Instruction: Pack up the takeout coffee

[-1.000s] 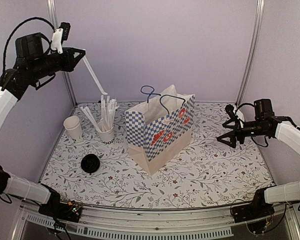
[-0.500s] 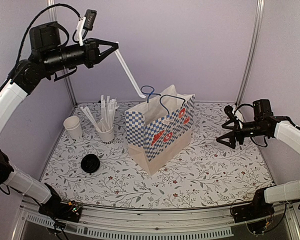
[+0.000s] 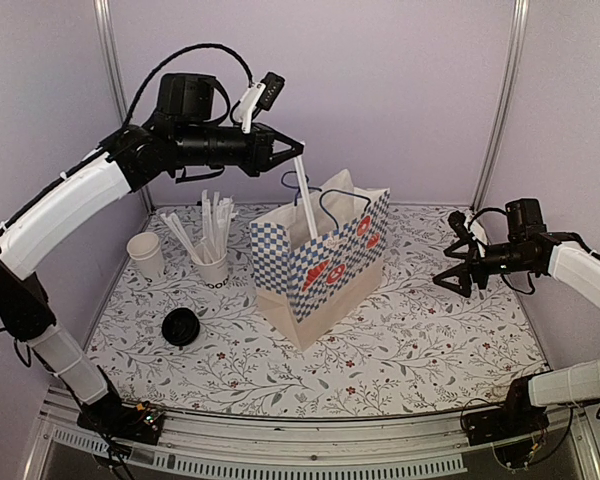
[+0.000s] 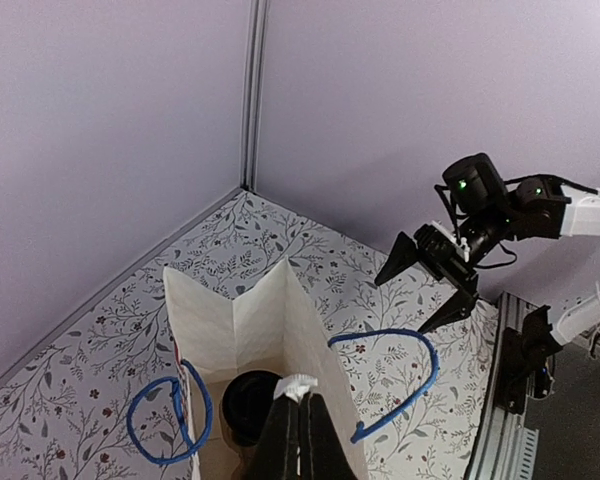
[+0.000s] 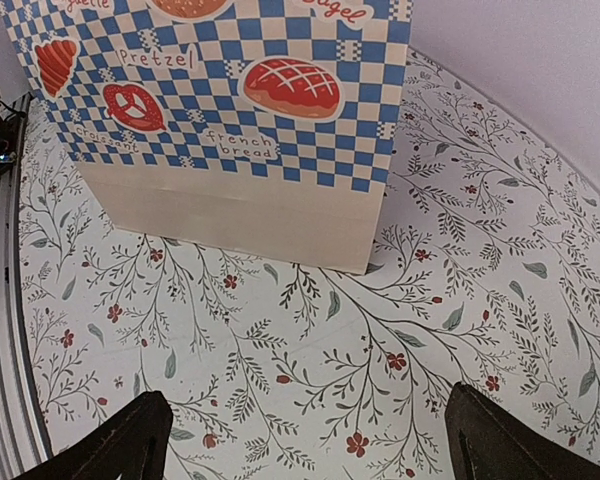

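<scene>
The blue-checkered paper bag (image 3: 325, 262) stands open mid-table. Deep inside it the round black lid of the takeout coffee (image 4: 244, 402) shows; the cup's body is hidden by the bag walls. My left gripper (image 3: 292, 151) hovers above the bag mouth, shut on a long white stick (image 3: 307, 198) whose lower end dips between the blue handles. From the left wrist the stick (image 4: 297, 387) pokes out of the closed fingertips, straight over the lid. My right gripper (image 3: 458, 268) hangs open to the right of the bag, nothing between its fingers (image 5: 138, 444).
A cup with lettering holds several white sticks (image 3: 213, 262) left of the bag. A plain white cup (image 3: 146, 254) stands further left. A low black round thing (image 3: 181, 326) lies in front of them. Purple walls close in the back and sides.
My left arm has swung right with the stick, from high at the left wall to above the bag. The stick's lower end now reaches into the bag mouth. The right arm has not moved.
</scene>
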Robot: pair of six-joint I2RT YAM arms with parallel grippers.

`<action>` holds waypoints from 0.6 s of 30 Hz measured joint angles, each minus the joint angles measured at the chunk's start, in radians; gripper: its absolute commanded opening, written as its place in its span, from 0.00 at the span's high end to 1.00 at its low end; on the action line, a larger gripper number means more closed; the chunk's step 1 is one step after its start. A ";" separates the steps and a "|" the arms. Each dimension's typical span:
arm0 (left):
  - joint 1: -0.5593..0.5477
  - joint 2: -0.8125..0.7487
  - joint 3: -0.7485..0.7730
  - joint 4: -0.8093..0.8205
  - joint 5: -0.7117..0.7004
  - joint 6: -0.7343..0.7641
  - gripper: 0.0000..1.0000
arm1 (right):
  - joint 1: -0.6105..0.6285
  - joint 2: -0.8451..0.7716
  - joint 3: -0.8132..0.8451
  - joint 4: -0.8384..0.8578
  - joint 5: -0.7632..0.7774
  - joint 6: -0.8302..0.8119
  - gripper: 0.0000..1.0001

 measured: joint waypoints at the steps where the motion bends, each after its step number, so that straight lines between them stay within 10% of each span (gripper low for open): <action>1: 0.000 0.009 -0.001 -0.003 -0.003 0.000 0.93 | 0.000 0.000 0.000 0.000 0.000 -0.001 0.01; 6: 0.000 0.034 -0.002 -0.031 -0.009 -0.006 0.63 | 0.000 0.000 0.000 -0.001 0.002 -0.005 0.01; 18: 0.024 0.037 0.052 -0.114 -0.150 0.029 0.32 | 0.000 -0.001 0.050 0.007 0.066 0.031 0.01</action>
